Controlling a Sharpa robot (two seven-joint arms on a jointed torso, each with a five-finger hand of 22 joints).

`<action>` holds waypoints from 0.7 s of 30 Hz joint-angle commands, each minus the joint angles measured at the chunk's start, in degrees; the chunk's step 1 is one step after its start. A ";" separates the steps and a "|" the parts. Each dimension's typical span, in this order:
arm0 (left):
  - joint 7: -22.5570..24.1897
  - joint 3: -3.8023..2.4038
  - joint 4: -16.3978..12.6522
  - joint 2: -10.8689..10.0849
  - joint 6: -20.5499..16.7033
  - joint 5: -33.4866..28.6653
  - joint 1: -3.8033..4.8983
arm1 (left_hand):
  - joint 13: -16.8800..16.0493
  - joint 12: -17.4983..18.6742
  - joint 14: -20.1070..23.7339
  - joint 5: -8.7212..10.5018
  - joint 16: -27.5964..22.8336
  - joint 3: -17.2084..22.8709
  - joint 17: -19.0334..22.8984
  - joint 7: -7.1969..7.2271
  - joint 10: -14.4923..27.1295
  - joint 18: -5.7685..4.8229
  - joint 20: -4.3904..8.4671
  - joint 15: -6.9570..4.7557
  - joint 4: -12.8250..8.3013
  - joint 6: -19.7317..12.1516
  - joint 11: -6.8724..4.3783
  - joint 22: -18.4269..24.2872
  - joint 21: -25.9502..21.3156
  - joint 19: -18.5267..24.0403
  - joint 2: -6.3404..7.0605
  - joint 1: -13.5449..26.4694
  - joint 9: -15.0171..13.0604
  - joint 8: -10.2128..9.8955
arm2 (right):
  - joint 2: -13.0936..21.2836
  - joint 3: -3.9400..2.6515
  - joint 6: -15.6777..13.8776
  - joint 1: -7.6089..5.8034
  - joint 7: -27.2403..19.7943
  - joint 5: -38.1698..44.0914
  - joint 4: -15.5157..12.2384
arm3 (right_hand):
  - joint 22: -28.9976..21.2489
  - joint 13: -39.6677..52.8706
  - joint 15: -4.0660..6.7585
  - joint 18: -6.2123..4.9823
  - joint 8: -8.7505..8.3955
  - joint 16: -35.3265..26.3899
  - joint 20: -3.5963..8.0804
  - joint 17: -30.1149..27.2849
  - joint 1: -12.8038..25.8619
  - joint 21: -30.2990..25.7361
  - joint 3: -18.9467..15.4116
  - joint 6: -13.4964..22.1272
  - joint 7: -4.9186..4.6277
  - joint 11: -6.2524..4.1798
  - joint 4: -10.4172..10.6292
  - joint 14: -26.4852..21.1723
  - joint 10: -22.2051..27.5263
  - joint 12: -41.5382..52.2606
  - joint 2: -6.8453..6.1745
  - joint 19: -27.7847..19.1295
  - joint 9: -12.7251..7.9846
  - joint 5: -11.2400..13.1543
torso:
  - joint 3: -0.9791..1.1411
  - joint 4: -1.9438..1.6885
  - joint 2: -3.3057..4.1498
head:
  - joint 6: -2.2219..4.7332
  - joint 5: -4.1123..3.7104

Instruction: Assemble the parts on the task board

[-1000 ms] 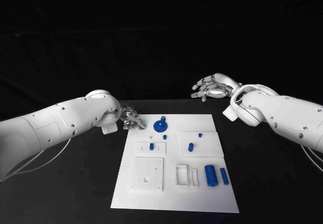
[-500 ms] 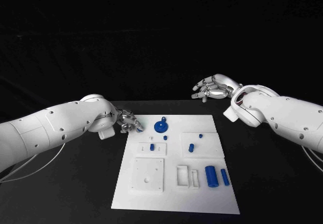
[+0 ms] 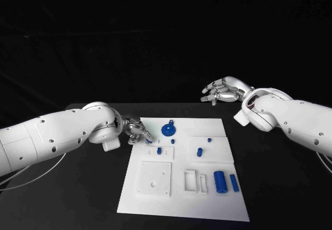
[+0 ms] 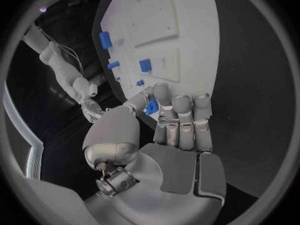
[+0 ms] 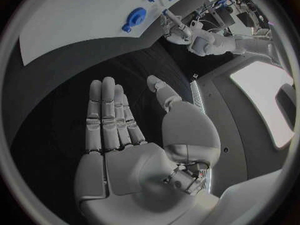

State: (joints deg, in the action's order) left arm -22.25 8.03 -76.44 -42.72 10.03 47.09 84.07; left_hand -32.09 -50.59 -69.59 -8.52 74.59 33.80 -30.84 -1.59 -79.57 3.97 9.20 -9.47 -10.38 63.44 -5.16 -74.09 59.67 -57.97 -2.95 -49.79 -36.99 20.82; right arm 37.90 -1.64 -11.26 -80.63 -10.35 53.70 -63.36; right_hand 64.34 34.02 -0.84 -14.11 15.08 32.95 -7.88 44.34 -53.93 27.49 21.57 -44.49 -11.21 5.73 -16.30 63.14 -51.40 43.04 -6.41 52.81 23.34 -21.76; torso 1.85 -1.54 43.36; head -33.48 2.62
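Task board [image 3: 207, 201], a white plate, lies in the middle of the black table [image 3: 76, 201], with dark room behind. Blue parts sit on it: a round wheel-like piece [image 3: 167, 129] near its far edge, two cylinders [image 3: 225, 181] side by side toward its right, smaller pegs [image 3: 199, 151] between. The left hand [image 3: 137, 131] hangs over the board's far left corner, pinching a small blue part [image 4: 150, 106] between thumb and fingertips. The right hand [image 3: 222, 90] hovers beyond the board's far right corner, fingers loose and spread, grasping nothing.
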 commanded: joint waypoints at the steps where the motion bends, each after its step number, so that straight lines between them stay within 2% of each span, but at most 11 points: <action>1: -0.57 0.00 -1.39 -0.09 -0.14 1.39 0.08 | -0.09 -0.23 -1.64 -0.54 0.23 0.16 -0.08 0.63 -0.65 0.32 5.90 -1.22 -0.45 2.42 -0.23 -0.11 0.26 -0.50 -0.62 0.20 0.12 0.21 | 0.07 -0.03 0.72 0.07 -0.17 0.20 0.00 | 0.10 -0.11 -0.36 -0.89 0.16 -0.29 -0.13 0.09 -0.16 -0.19 -0.06 0.27 -0.64 -0.02 -0.07 0.04 0.38 0.34 0.30 -0.05 -0.07 -0.27 | -0.01 0.21 0.09 | -0.08 0.17; 6: -1.10 0.09 -2.49 0.01 0.84 4.20 0.08 | -0.19 -0.24 -1.96 -1.87 0.37 0.65 -0.15 0.68 -0.82 0.30 5.93 -1.04 -1.18 2.71 -0.27 -0.20 0.43 -0.75 -0.83 0.92 0.24 0.31 | 0.06 -0.02 0.86 0.14 -0.11 0.20 0.00 | 0.12 -0.15 -0.36 -0.89 0.15 -0.31 -0.13 0.12 -0.18 -0.22 -0.04 0.30 -0.65 -0.01 -0.07 0.05 0.40 0.37 0.29 -0.03 -0.09 -0.47 | -0.08 0.05 0.06 | -0.37 0.26; 12: -1.61 0.19 -3.48 -0.28 1.95 6.99 0.06 | -0.24 -0.26 -2.08 -2.42 0.41 0.92 -0.16 0.72 -0.90 0.29 5.94 -0.97 -1.61 2.80 -0.32 -0.24 0.49 -0.85 -0.96 1.19 0.29 0.35 | 0.02 -0.01 0.93 0.20 -0.11 0.19 -0.02 | 0.13 -0.18 -0.37 -0.89 0.15 -0.34 -0.14 0.14 -0.16 -0.24 -0.04 0.32 -0.66 0.00 -0.06 0.05 0.41 0.38 0.28 -0.03 -0.11 -0.59 | -0.09 0.11 0.13 | -0.44 0.37; 15: -1.87 0.23 -3.88 -0.27 2.31 8.32 0.06 | -0.28 -0.27 -2.21 -3.24 0.47 1.10 -0.19 0.75 -0.96 0.28 5.93 -0.87 -1.95 2.97 -0.34 -0.27 0.57 -0.96 -0.99 1.41 0.30 0.45 | 0.00 -0.01 0.90 0.23 -0.11 0.17 -0.03 | 0.13 -0.19 -0.37 -0.89 0.15 -0.35 -0.14 0.15 -0.15 -0.24 -0.05 0.32 -0.67 0.01 -0.05 0.05 0.42 0.39 0.28 -0.03 -0.11 -0.62 | -0.07 0.09 0.17 | -0.54 0.29; 21: -2.36 0.39 -5.27 -0.43 2.02 10.46 0.05 | -0.34 -0.36 -2.38 -3.50 0.57 1.20 -0.22 0.81 -1.08 0.29 5.95 -0.82 -2.16 3.13 -0.40 -0.32 0.69 -1.14 -1.07 1.64 0.30 0.55 | -0.10 -0.01 0.94 0.35 -0.15 0.16 -0.05 | 0.14 -0.20 -0.37 -0.89 0.15 -0.36 -0.15 0.16 -0.13 -0.26 -0.05 0.33 -0.67 0.01 -0.04 0.05 0.42 0.40 0.29 -0.03 -0.12 -0.67 | 0.00 0.19 0.20 | -0.77 0.40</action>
State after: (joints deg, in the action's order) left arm -24.01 8.42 -81.25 -43.11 11.17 54.51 84.08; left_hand -32.38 -50.59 -71.65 -11.70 74.81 34.58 -30.98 -1.61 -80.64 4.00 9.51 -10.29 -11.81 63.64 -5.62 -74.36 60.13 -58.89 -3.43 -47.92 -36.70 21.04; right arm 37.84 -1.63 -11.07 -80.32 -10.28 53.70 -63.37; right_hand 64.38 33.88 -0.84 -14.11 15.08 32.96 -7.88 44.44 -53.93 27.49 21.57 -44.38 -11.33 5.73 -16.30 63.14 -51.40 43.21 -6.41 52.80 23.28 -22.20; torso 1.81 -1.43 43.53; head -34.12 2.94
